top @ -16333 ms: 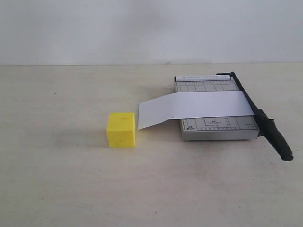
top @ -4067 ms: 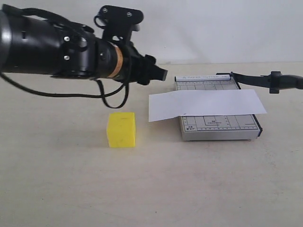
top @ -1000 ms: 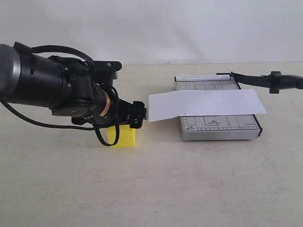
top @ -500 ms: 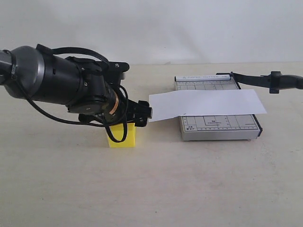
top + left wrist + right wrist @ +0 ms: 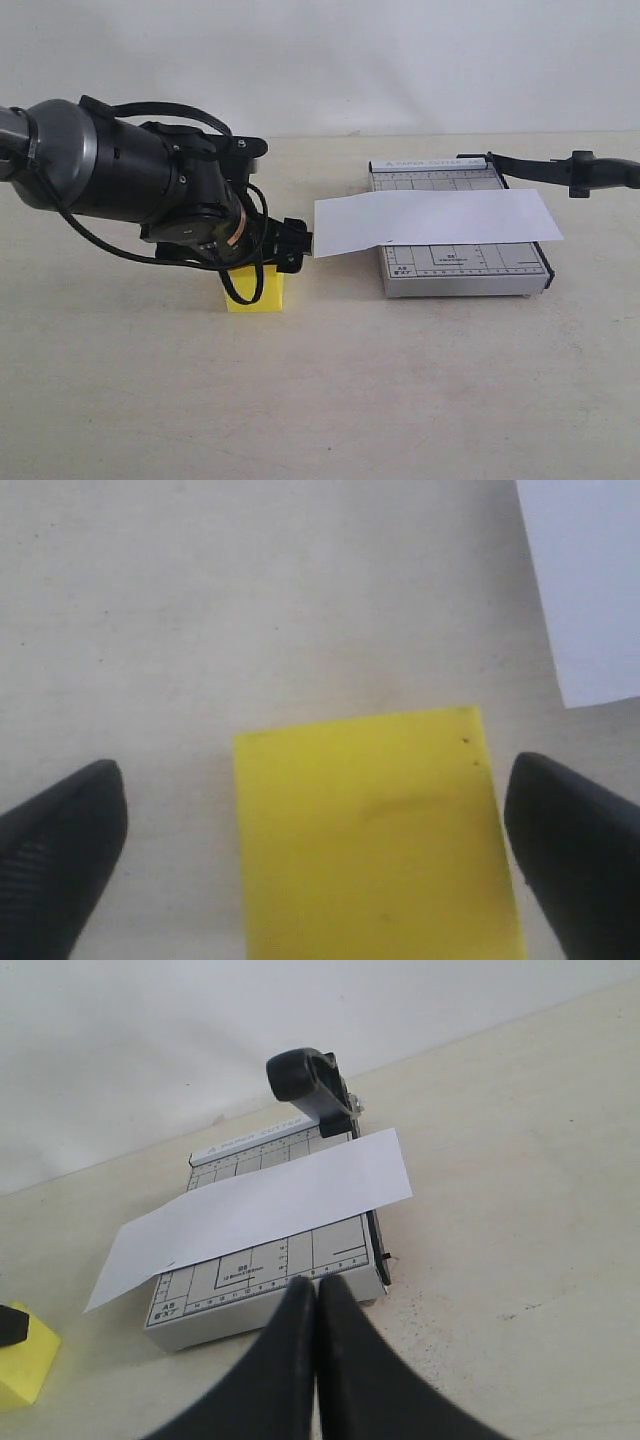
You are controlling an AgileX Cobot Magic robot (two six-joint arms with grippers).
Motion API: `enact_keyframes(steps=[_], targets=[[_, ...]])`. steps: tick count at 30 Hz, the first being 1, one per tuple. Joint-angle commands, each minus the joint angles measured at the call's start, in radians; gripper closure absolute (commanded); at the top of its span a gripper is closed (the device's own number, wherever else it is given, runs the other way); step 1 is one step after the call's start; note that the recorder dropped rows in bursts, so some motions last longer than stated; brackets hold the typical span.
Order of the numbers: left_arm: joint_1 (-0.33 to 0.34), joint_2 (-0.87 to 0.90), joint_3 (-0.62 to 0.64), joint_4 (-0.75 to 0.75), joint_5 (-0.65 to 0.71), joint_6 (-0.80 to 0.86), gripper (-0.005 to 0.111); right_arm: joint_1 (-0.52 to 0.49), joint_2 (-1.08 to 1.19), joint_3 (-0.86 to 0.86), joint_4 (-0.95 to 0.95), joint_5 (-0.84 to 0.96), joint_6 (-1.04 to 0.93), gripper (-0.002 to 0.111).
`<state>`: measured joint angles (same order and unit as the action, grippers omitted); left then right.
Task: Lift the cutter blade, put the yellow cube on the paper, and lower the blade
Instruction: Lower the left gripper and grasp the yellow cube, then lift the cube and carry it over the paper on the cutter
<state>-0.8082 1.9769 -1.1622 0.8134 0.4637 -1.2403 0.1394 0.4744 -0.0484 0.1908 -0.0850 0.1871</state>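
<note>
Yellow cube (image 5: 262, 292), left of the surface's (image 5: 320, 400) centre, now sits between the parted fingers (image 5: 60, 830) of the left end effector (image 5: 315, 830), which has sunk lower; with the cutter blade (image 5: 560, 170) raised, grasping seems next.

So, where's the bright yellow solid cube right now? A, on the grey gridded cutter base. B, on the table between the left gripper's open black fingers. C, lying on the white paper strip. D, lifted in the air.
B: the yellow cube sits on the table with a black finger of the open left gripper on each side, clear of the paper strip.
</note>
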Motion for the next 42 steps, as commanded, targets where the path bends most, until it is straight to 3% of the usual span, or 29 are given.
enact_keyframes(steps=[1, 7, 9, 12, 16, 18, 23, 30, 37, 42], targets=[[0.001, 0.020, -0.006, -0.021, -0.011, 0.003, 0.011, -0.001, -0.003, 0.001, -0.003, -0.001, -0.003, 0.109], [0.001, 0.035, -0.006, -0.036, -0.023, 0.003, 0.012, -0.001, -0.003, 0.001, -0.003, -0.001, -0.003, 0.109], [0.001, 0.035, -0.008, -0.036, -0.023, 0.003, 0.017, -0.001, -0.003, 0.001, -0.003, -0.003, -0.003, 0.109], [0.001, 0.035, -0.017, -0.036, -0.019, 0.003, 0.039, -0.001, -0.003, 0.001, -0.003, -0.001, -0.003, 0.109], [-0.002, 0.035, -0.038, -0.040, 0.008, 0.003, 0.087, -0.001, -0.003, 0.001, -0.003, -0.001, -0.003, 0.109], [-0.003, 0.030, -0.047, -0.047, 0.012, 0.035, 0.102, -0.001, -0.003, 0.001, -0.003, -0.001, -0.003, 0.109], [-0.010, 0.000, -0.109, -0.135, -0.005, 0.191, 0.102, -0.001, -0.003, 0.001, -0.003, -0.001, -0.003, 0.109], [-0.075, 0.007, -0.322, -0.191, -0.001, 0.584, 0.102, -0.001, -0.003, 0.001, -0.003, -0.001, -0.003, 0.109], [-0.080, 0.127, -0.584, -0.271, 0.050, 0.633, 0.102, -0.001, -0.003, 0.001, -0.003, -0.001, -0.003, 0.109], [-0.080, 0.211, -0.721, -0.408, 0.059, 0.709, 0.102, -0.001, -0.003, 0.001, -0.003, -0.001, -0.003, 0.109]])
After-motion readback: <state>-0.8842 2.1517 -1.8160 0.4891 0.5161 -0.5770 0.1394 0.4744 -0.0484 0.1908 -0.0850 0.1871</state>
